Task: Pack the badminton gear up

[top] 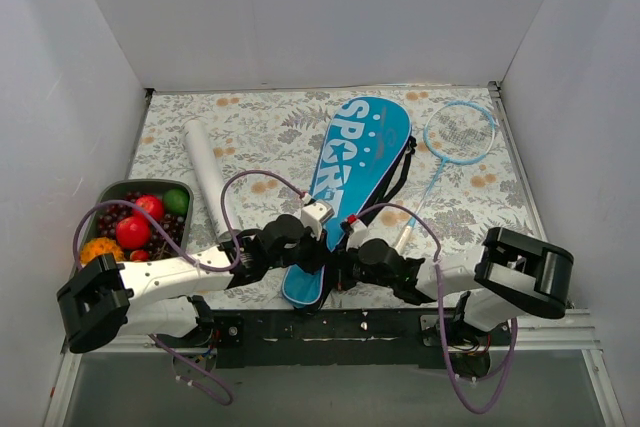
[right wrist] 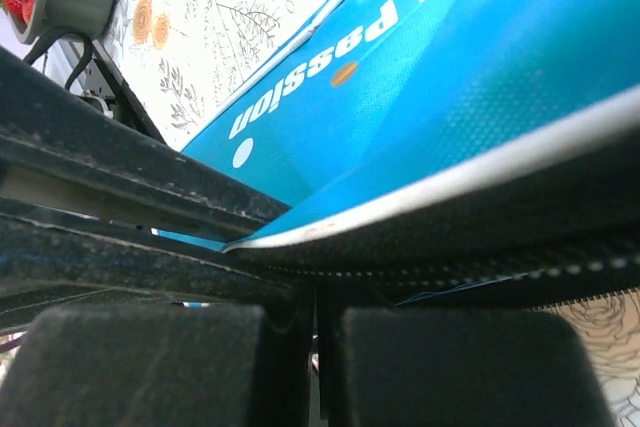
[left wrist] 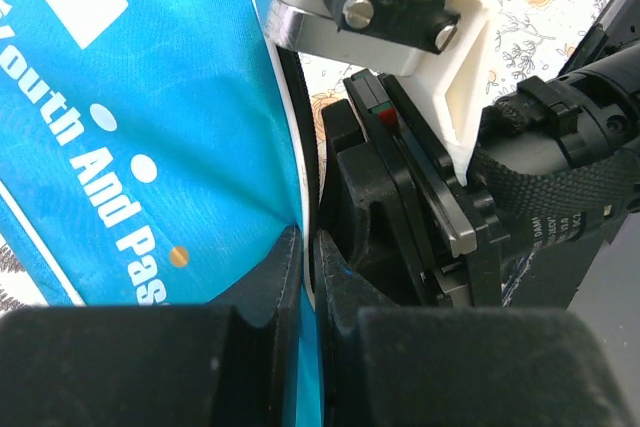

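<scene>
Cover pinched at its narrow end

It lies slantwise mid-counter, narrow end at the near edge. If the left gripper pulls unevenly, the thin hem could slip free. The left gripper is closed tight on that hem, the right gripper shut beside it. One racket lies near the far right corner.

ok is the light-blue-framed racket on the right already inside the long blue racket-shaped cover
No, the light-blue-framed racket lies bare on the floral tablecloth, to the right of the long blue cover.
</scene>
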### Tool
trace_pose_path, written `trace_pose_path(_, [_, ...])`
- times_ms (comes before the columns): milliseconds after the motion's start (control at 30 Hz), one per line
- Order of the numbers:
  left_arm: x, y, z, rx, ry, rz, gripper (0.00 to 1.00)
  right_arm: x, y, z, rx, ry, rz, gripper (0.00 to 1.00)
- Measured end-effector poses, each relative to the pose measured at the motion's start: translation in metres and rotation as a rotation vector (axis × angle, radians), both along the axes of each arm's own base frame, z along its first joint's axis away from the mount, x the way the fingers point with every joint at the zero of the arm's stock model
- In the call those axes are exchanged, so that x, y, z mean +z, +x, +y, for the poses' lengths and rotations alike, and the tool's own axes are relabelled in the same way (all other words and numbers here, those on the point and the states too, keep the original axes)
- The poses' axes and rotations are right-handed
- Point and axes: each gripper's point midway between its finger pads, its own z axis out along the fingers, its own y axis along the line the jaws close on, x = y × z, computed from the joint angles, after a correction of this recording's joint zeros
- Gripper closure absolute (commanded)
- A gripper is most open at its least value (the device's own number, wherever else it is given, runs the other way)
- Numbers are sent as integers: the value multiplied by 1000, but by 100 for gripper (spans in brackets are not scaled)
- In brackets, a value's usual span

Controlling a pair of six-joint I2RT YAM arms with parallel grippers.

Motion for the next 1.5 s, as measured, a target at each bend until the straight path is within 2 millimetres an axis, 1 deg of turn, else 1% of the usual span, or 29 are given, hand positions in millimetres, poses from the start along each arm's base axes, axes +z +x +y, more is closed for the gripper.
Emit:
trace_pose_path(100, [-3, 1, 4, 11, 10, 4, 100, -4, 0, 5, 4, 42, -5, 99])
trace_pose_path(200, [-3, -2, 5, 10, 4, 12, 100, -3, -3, 7, 15, 101, -6, 99])
trace_pose_path(333, [2, -5, 4, 5, -21, 17, 100, 3, -9, 6, 41, 149, -13, 99])
trace_pose_path(367, [3, -6, 5, 5, -26, 17, 100, 5, -10, 6, 49, 152, -16, 97])
trace_pose_path(467, [6, -5, 5, 14, -42, 16, 100, 18, -13, 3, 75, 151, -39, 84])
trace_pose_path(500, [8, -4, 4, 21, -48, 13, 100, 21, -14, 0, 81, 128, -46, 78])
trace_pose_path(533, [9, -3, 4, 31, -53, 9, 100, 26, -12, -1, 79, 109, -59, 75])
trace_pose_path(667, [10, 6, 7, 86, -52, -4, 100, 43, 1, -13, 32, -17, -109, 65])
trace_pose_path(800, [0, 15, 11, 149, -16, 1, 100, 62, 18, -32, -62, -144, -145, 59])
trace_pose_path(867, [-6, 17, 14, 176, 11, 14, 100, 68, 26, -46, -125, -220, -151, 55])
trace_pose_path(933, [-10, 20, 15, 201, 28, 30, 100, 68, 36, -63, -194, -299, -154, 54])
trace_pose_path(1000, [-11, 23, 17, 230, 35, 46, 100, 61, 48, -88, -280, -393, -139, 55])
trace_pose_path(1100, [-13, 25, 20, 270, 35, 70, 100, 48, 73, -128, -414, -504, -97, 54])
trace_pose_path(1133, [-12, 25, 22, 286, 31, 79, 100, 43, 85, -147, -483, -543, -70, 54])
trace_pose_path(1267, [-5, 25, 27, 329, -6, 94, 100, 35, 118, -199, -674, -629, -3, 53])
trace_pose_path(1367, [-2, 25, 30, 347, -25, 102, 100, 34, 141, -226, -783, -661, 39, 52])
trace_pose_path(1500, [-1, 24, 30, 354, -34, 109, 100, 29, 166, -254, -895, -680, 84, 52])
